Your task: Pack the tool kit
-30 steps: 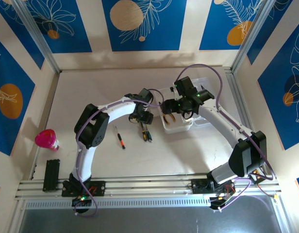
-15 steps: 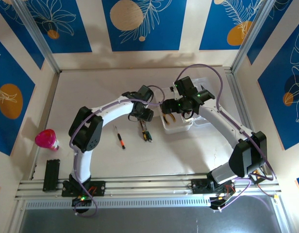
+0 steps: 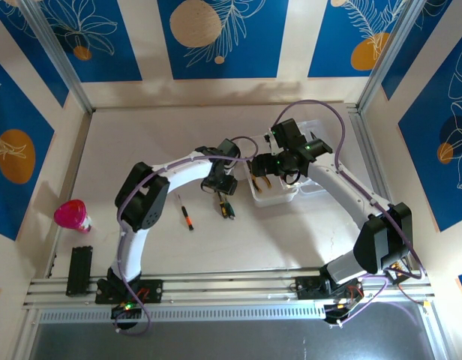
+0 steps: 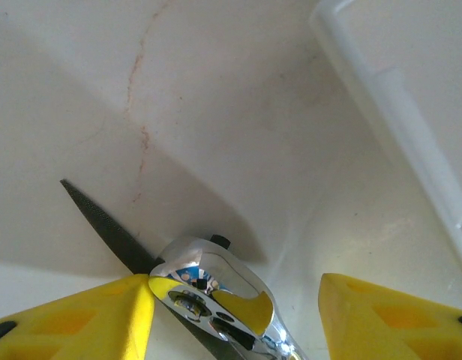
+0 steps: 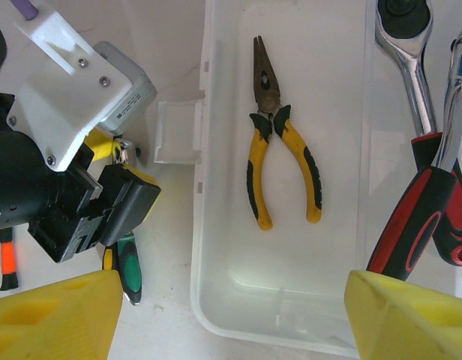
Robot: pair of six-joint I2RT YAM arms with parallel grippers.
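— On the worktop (image 3: 141,142), left of the clear box (image 3: 274,198): entries?

— Item 1: small metal ratchet (image 4: 193,300), chrome head, with a thin black blade (image 4: 96,217) that seems to cross beneath it. Item 2: yellow-and-black-handled tool (image 5: 128,274), just beside the box's outer wall. Item 3: orange-and-black screwdriver (image 3: 186,217), apart to the left. Inside the box: yellow-handled pliers (image 5: 280,165), flat on the floor. Past its right wall: red-handled tool (image 5: 415,225) and a second ratchet (image 5: 403,52). Lid or second compartment, cannot tell.

— End effectors?

— Left end effector (image 4: 237,281): spread wide, low over the small metal ratchet. The head sits close against one finger (image 4: 73,319) and the other is well clear, so nothing is gripped. Right end effector (image 5: 235,296): spread wide above the box, holding nothing, no contact visible.

— Hazards, as judged?

— One: closing off-centre, the near finger would likely shove the chrome head sideways rather than pinch it, and smooth metal may twist out. Two: the black blade could be caught along with the head. Three: both end effectors crowd the box's left wall, so a lift toward the box risks clipping the rim or the other arm.
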